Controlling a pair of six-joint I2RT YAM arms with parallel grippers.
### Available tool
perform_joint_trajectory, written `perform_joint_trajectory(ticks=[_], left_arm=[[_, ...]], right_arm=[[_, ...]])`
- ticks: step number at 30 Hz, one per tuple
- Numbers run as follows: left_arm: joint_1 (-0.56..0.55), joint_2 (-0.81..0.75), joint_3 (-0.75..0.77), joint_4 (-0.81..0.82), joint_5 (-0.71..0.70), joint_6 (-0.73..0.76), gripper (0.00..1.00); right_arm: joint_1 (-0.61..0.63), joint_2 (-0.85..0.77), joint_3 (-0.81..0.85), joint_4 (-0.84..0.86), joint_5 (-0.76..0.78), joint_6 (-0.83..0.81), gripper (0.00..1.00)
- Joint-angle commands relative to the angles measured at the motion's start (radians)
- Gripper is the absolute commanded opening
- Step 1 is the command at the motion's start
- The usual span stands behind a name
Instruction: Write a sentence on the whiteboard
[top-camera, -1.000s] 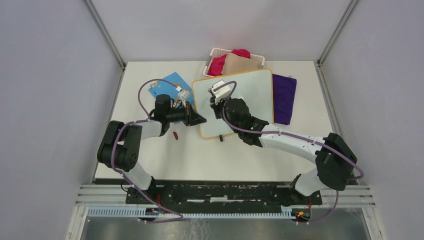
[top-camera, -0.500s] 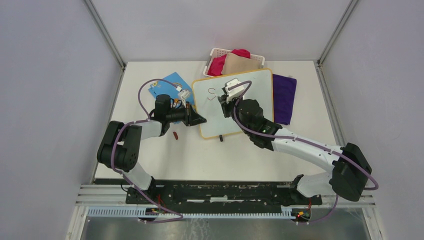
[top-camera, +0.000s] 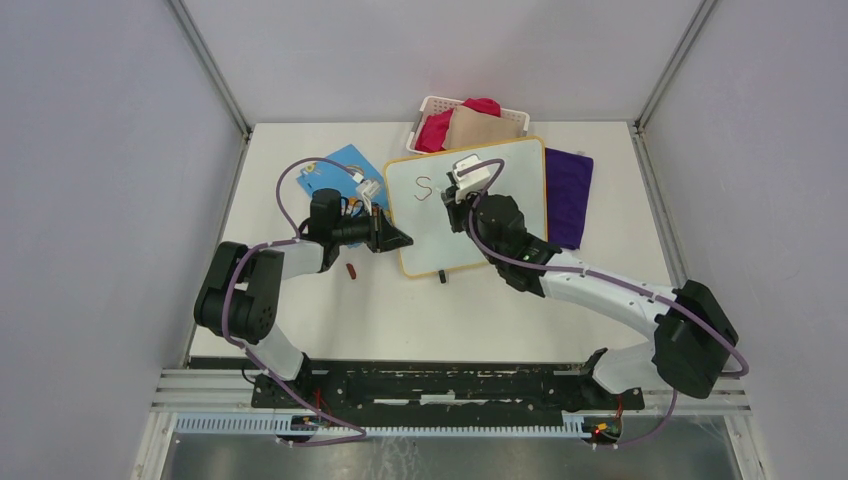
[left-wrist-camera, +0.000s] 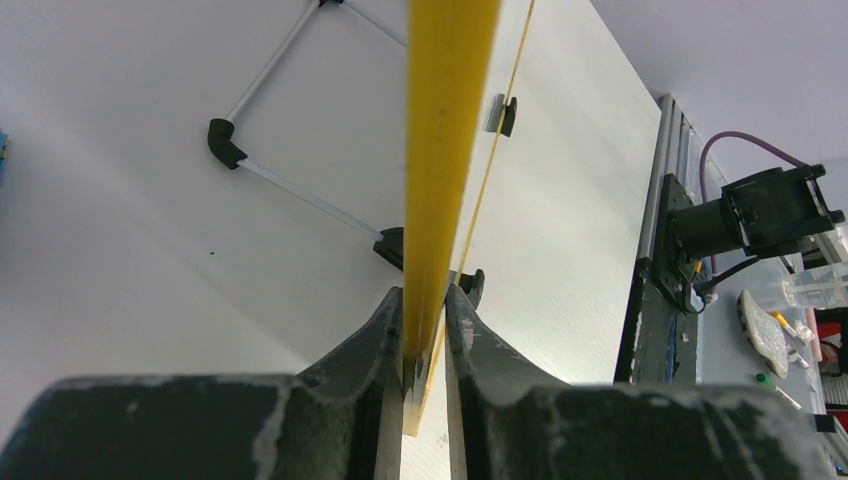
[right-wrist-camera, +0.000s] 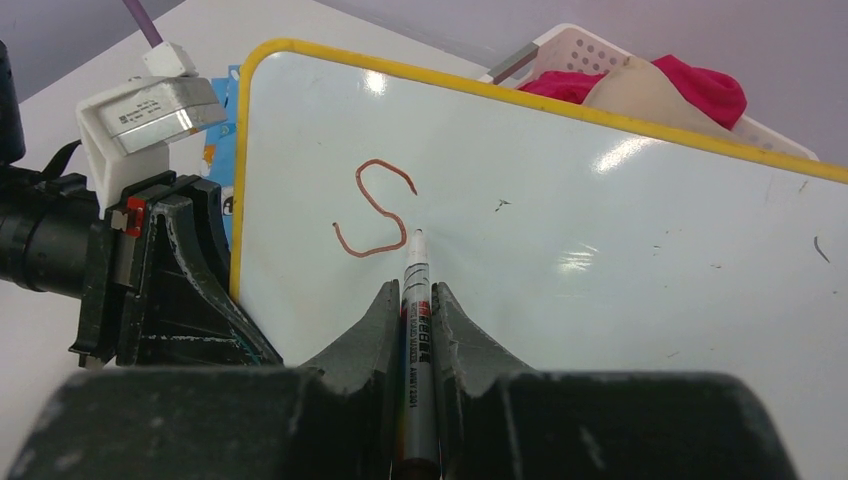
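The whiteboard (top-camera: 510, 180) with its yellow frame lies at the back middle of the table; it also shows in the right wrist view (right-wrist-camera: 620, 230). One dark-red letter "S" (right-wrist-camera: 375, 210) is written near its left end, also visible from above (top-camera: 424, 187). My right gripper (right-wrist-camera: 417, 300) is shut on a white marker (right-wrist-camera: 415, 330), its tip just right of the S. My left gripper (left-wrist-camera: 425, 300) is shut on the board's yellow edge (left-wrist-camera: 445, 130), seen from above at the board's left side (top-camera: 395, 238).
A white basket (top-camera: 432, 105) with red and beige cloths stands behind the board. A purple cloth (top-camera: 568, 195) lies to its right. A blue card (top-camera: 335, 170) lies to its left. A small red cap (top-camera: 351, 270) lies near the left arm.
The letter S has been completed on the board. My right gripper with the marker moved right from the board's left end, then settled just right of the S. The left gripper held still.
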Motion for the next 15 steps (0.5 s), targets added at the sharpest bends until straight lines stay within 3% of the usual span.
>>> perform_joint_trajectory(ticks=[1, 15], left_arm=[[-0.003, -0.022, 0.018, -0.044, -0.048, 0.052, 0.02], [-0.003, -0.022, 0.020, -0.049, -0.050, 0.056, 0.02]], right_arm=[[-0.011, 0.021, 0.042, 0.045, -0.006, 0.009, 0.00], [-0.024, 0.043, 0.025, 0.036, -0.004, 0.014, 0.00]])
